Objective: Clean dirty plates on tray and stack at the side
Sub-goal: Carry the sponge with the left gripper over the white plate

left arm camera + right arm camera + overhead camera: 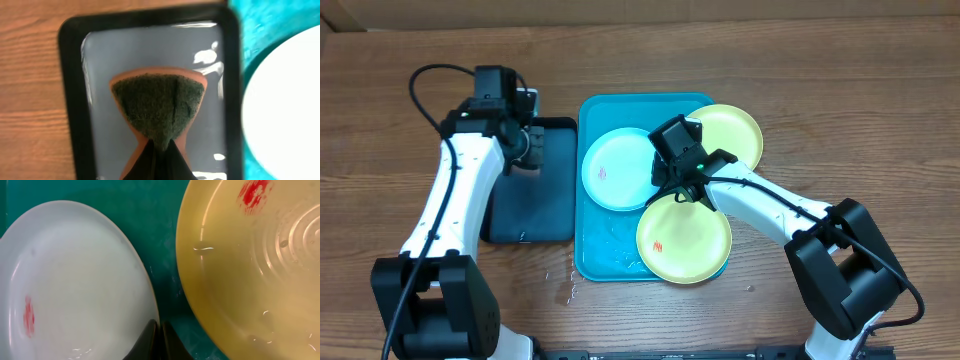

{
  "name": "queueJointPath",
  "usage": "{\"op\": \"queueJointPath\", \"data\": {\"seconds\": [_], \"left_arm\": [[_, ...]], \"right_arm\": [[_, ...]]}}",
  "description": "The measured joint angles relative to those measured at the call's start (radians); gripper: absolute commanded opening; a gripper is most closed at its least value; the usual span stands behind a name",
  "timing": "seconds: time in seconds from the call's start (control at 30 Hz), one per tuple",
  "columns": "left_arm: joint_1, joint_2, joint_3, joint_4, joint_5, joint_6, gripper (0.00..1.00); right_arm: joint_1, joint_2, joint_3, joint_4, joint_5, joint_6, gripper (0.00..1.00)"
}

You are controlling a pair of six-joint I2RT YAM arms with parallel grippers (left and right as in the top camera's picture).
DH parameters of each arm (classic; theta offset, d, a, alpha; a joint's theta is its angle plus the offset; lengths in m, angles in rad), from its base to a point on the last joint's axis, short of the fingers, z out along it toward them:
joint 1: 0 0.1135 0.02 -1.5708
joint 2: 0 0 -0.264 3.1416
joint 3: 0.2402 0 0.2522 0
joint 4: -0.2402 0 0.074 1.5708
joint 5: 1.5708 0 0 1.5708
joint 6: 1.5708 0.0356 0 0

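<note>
On the turquoise tray [588, 255] lie three plates: a light blue plate [612, 170] on the left, one yellow-green plate [735, 130] at the back right and another yellow-green plate [685, 240] at the front. Each nearer plate carries a red smear. My right gripper [160, 327] is shut, its tips at the light blue plate's [75, 285] right rim, beside the yellow-green plate [260, 270]; the rim is clamped between them. Over the dark navy tray [70, 100], my left gripper [161, 147] is shut on a green-and-orange sponge [159, 105].
The navy tray [532, 195] lies just left of the turquoise tray on the wooden table [820, 60]. Water wets the turquoise tray's front left corner, with drops on the table [565, 280] there. The back yellow-green plate overhangs the tray's right rim.
</note>
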Motion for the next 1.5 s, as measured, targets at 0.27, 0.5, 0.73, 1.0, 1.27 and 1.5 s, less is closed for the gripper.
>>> {"op": "queueJointPath", "data": {"seconds": [0.27,0.5,0.73,1.0,1.27,1.5], "left_arm": [[-0.051,0.000,0.017,0.087,0.122,-0.074,0.04],[-0.097,0.000,0.017,0.101,0.207,-0.139,0.04],[-0.154,0.000,0.018,0.101,0.242,-0.201,0.04],[-0.195,0.000,0.018,0.083,0.251,-0.262,0.04],[-0.195,0.000,0.017,0.063,0.253,-0.268,0.04],[-0.195,0.000,0.017,0.063,0.253,-0.268,0.04]], "right_arm": [[0.000,0.006,0.000,0.023,-0.001,0.022,0.16],[0.000,0.026,0.000,0.026,0.000,0.032,0.24],[0.000,0.030,0.000,0.022,0.000,0.032,0.17],[0.000,0.030,-0.001,-0.002,-0.009,0.032,0.15],[0.000,0.030,-0.001,-0.003,-0.024,0.032,0.24],[0.000,0.033,-0.001,-0.001,-0.027,0.030,0.08]]}}
